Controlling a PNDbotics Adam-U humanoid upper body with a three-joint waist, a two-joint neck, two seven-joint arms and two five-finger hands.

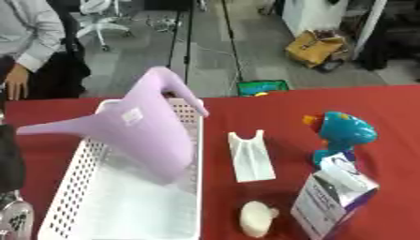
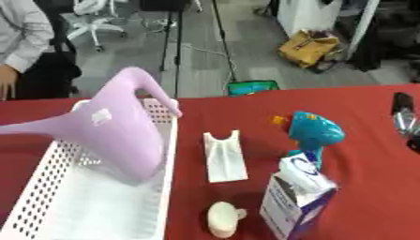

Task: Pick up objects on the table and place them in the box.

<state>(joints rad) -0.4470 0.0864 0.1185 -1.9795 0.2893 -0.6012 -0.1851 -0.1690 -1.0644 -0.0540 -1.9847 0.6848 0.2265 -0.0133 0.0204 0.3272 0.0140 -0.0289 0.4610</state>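
The lilac watering can (image 1: 147,136) is sitting tilted inside the white perforated box (image 1: 74,197), its base down on the box floor and its spout jutting out past the left wall, likely because it is too long to lie flat. No fingers are touching it. The left hand (image 1: 15,218) is showing at the lower left corner and the right hand (image 2: 404,119) at the right edge; I cannot tell whether either's fingers are apart. A white holder (image 1: 250,159), blue toy (image 1: 341,136), carton (image 1: 332,197) and pale round item (image 1: 258,218) are waiting on the red worktop (image 1: 271,112).
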